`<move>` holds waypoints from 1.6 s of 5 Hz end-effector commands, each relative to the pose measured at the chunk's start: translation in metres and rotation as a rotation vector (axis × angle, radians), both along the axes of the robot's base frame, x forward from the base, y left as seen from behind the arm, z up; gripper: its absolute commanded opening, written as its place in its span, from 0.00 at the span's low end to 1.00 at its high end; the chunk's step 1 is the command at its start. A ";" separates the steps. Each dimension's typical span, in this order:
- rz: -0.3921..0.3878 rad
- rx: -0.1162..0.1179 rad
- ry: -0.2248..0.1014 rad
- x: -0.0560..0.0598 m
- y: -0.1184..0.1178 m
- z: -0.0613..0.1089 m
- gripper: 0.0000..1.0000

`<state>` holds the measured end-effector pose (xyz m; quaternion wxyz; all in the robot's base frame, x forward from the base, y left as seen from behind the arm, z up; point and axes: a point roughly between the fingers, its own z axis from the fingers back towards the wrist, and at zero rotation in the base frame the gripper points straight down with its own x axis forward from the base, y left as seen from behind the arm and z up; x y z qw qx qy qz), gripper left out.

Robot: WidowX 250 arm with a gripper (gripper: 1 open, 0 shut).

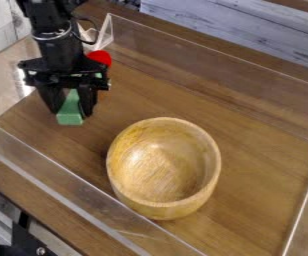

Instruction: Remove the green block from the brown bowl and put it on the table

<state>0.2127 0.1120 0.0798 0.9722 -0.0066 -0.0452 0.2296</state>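
My gripper [70, 106] hangs at the left of the table [224, 105], pointing straight down, shut on the green block [71, 108]. The block stands upright between the black fingers, its lower end close to the dark wood; whether it touches the surface I cannot tell. The brown bowl [164, 166] sits to the right and nearer the front, round, light wood, with nothing inside it. The gripper is well clear of the bowl's rim.
A red strawberry-like toy [98, 59] lies just behind the gripper near the back left. Clear plastic walls [63, 185] edge the table along the front, the back and the right side.
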 end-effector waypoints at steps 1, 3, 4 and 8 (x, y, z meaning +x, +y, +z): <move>-0.006 0.016 -0.042 0.003 0.006 0.021 0.00; -0.111 -0.028 -0.071 0.024 0.009 0.046 0.00; -0.118 -0.077 -0.070 0.028 0.013 0.055 1.00; -0.233 -0.195 -0.068 0.017 0.012 0.069 1.00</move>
